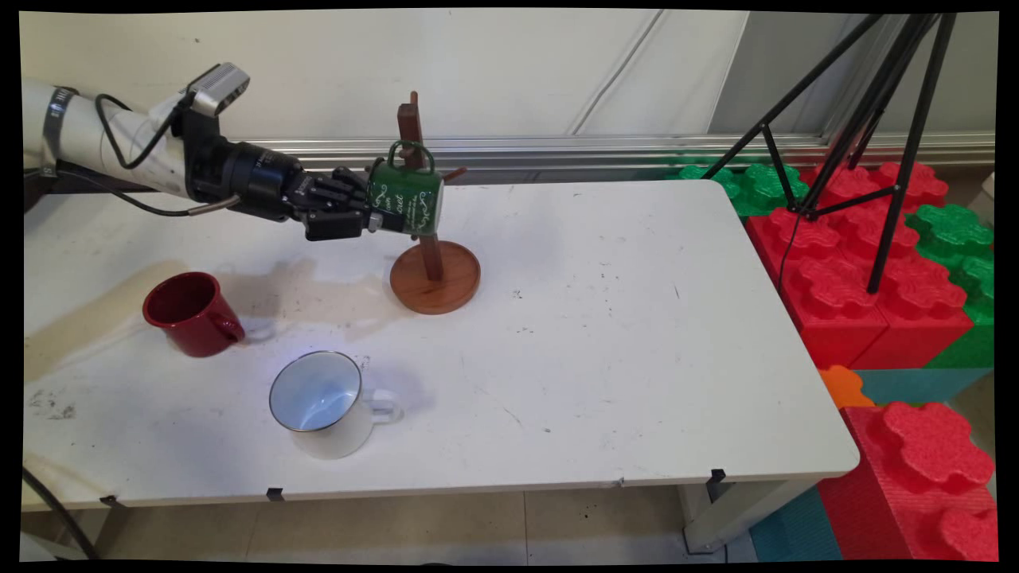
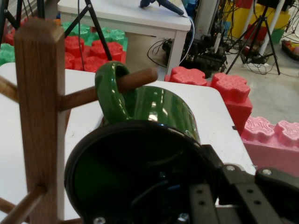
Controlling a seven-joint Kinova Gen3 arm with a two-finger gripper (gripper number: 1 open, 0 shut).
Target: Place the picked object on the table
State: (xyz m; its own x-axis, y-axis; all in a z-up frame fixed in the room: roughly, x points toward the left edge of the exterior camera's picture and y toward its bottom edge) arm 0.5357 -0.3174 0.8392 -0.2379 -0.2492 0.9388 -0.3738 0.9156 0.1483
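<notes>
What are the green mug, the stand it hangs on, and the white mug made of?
Green mug: likely glazed ceramic, given its glossy reflections. Stand: wood, brown with visible grain, satin finish. White mug: possibly enamelled metal, judging by its thin dark rim, though I can't be sure.

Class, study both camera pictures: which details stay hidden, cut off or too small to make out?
- Gripper fingertips: main view, hidden at the green mug; hand view, cut off by the bottom edge.
- White lettering on the green mug: main view, too small.
- Mug stand lower post: main view, partly hidden by the mug.
- Red mug and white mug: outside the hand view.
</notes>
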